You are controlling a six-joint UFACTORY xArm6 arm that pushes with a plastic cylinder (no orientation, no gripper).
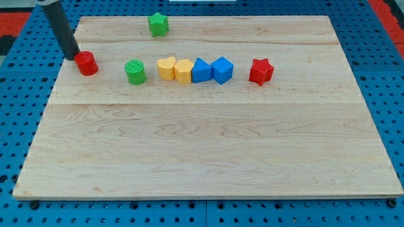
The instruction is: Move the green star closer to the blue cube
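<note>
The green star (158,24) lies near the board's top edge, left of centre. The blue cube (222,69) sits in a row at mid-board, well below and to the right of the star. My tip (72,57) is at the view's far left, touching or just beside the left side of a red cylinder (86,64), far from the green star.
The row holds a green cylinder (134,72), a yellow heart (166,67), a yellow block (184,70), a blue triangular block (201,70) touching the blue cube, and a red star (261,71) further right. The wooden board (208,157) lies on a blue pegboard.
</note>
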